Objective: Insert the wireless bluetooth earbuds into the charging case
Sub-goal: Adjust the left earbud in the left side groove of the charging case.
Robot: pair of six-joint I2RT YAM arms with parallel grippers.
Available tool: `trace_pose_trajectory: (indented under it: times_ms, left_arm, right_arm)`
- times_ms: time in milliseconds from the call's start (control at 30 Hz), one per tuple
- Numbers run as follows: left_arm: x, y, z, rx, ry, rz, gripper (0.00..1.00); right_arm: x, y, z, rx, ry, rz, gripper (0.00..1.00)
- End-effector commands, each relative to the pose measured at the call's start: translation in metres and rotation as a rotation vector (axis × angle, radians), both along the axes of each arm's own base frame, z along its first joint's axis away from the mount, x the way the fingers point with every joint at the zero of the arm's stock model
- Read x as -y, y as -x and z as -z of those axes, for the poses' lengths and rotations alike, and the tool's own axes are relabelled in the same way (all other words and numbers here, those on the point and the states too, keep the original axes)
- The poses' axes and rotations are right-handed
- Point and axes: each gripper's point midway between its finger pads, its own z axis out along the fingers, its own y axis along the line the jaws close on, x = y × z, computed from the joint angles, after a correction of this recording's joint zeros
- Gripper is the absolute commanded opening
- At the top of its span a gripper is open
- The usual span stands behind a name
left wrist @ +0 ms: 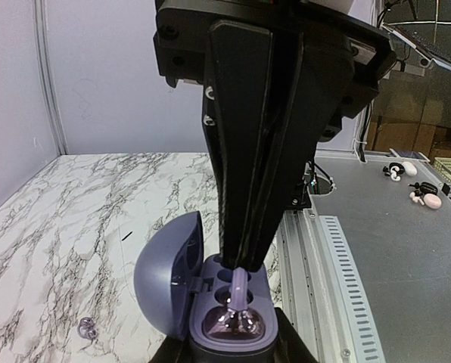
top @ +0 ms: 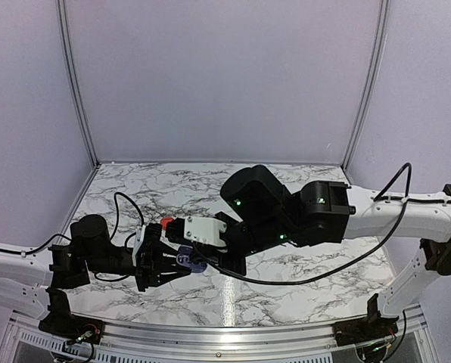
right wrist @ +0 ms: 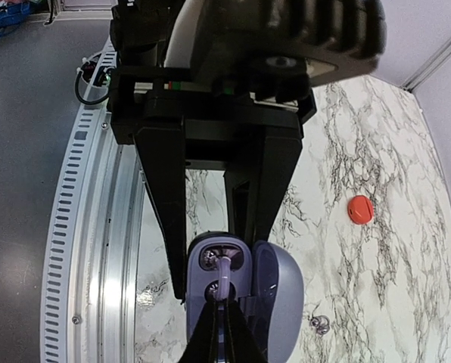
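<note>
While the left gripper [top: 166, 263] clamps the open charging case [left wrist: 165, 281] and the right gripper [right wrist: 219, 306] pinches a lilac earbud [left wrist: 239, 291] over a well, a skewed push could jam the bud or twist the case loose. I count one case and two earbuds. The second earbud [left wrist: 85, 327] lies loose at the case's 8 o'clock in the left wrist view. One red round piece [right wrist: 359, 209] is at 2 o'clock in the right wrist view.
</note>
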Motion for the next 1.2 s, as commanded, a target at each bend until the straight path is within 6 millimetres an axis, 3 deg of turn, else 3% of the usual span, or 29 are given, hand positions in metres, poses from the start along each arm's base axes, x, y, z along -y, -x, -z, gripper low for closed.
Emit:
trace_pose_trajectory:
  times_ms: [0,167,500,733,833,900,967,1033,1167]
  left_arm:
    - [0.0,0.002,-0.02,0.04,0.064,0.009,0.0]
    - [0.0,0.001,-0.019,0.037,0.061,0.007,0.0]
    - [0.001,-0.004,-0.014,0.022,0.053,-0.021,0.0]
    - [-0.008,-0.019,-0.013,-0.012,0.083,-0.089,0.0]
    - [-0.013,-0.024,-0.012,-0.015,0.091,-0.114,0.0]
    - [-0.016,-0.029,-0.012,-0.04,0.103,-0.139,0.0]
    - [-0.021,-0.033,-0.014,-0.046,0.118,-0.164,0.0]
    - [-0.024,-0.035,-0.015,-0.052,0.128,-0.179,0.0]
    - [-0.031,-0.038,-0.014,-0.06,0.142,-0.207,0.0]
  right_arm:
    - [-0.006,-0.002,0.007,-0.005,0.01,-0.007,0.05]
    - [-0.004,-0.001,0.007,-0.009,0.024,-0.01,0.06]
    - [0.003,-0.003,-0.044,0.031,-0.117,0.013,0.11]
    - [0.038,-0.043,-0.078,-0.006,-0.318,0.147,0.31]
    - [0.06,-0.061,-0.089,-0.008,-0.391,0.229,0.49]
    - [0.074,-0.077,-0.089,-0.029,-0.432,0.298,0.61]
    - [0.088,-0.098,-0.072,-0.053,-0.417,0.363,0.68]
    - [0.099,-0.12,-0.049,-0.067,-0.353,0.405,0.67]
    - [0.11,-0.168,-0.002,-0.109,-0.205,0.474,0.55]
